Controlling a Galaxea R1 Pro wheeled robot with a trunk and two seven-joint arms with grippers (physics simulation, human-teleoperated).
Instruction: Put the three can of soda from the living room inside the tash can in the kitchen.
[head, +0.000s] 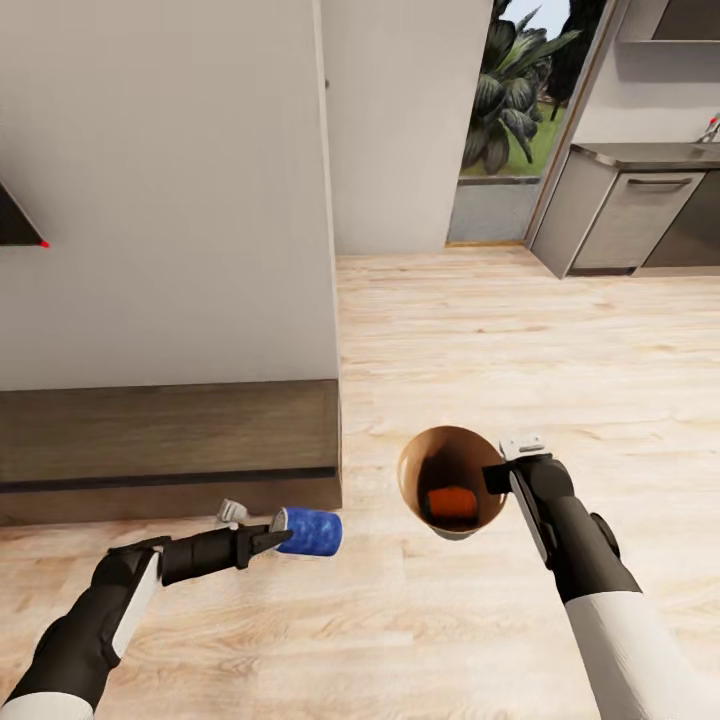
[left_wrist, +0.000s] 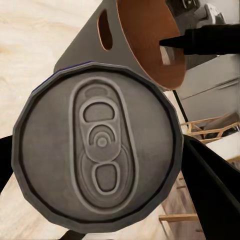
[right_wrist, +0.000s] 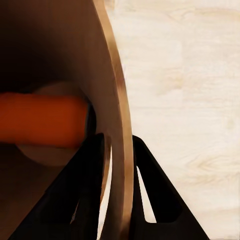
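— Blue, silver-topped: which way does your soda can (head: 310, 531) lie?

— On its side. Your left gripper (head: 268, 541) is clamped on it, holding it above the wood floor (head: 480, 330), with its long axis level and running from the gripper out toward the trash can (head: 425, 455). In the left wrist view its pull-tab end (left_wrist: 101, 150) faces straight back at the camera.

— And the trash can?

— Off the floor too, held up by your right gripper (head: 500, 478), which pinches the rim: in the right wrist view one finger (right_wrist: 80, 200) sits inside the wall and the other outside. The can is tilted, its mouth facing up toward your head camera. An orange can (head: 452, 502) lies crosswise at the bottom.

— How near are the two?

— Close, but apart. Behind them, the kitchen counter (head: 650, 155) stands by the glass door.
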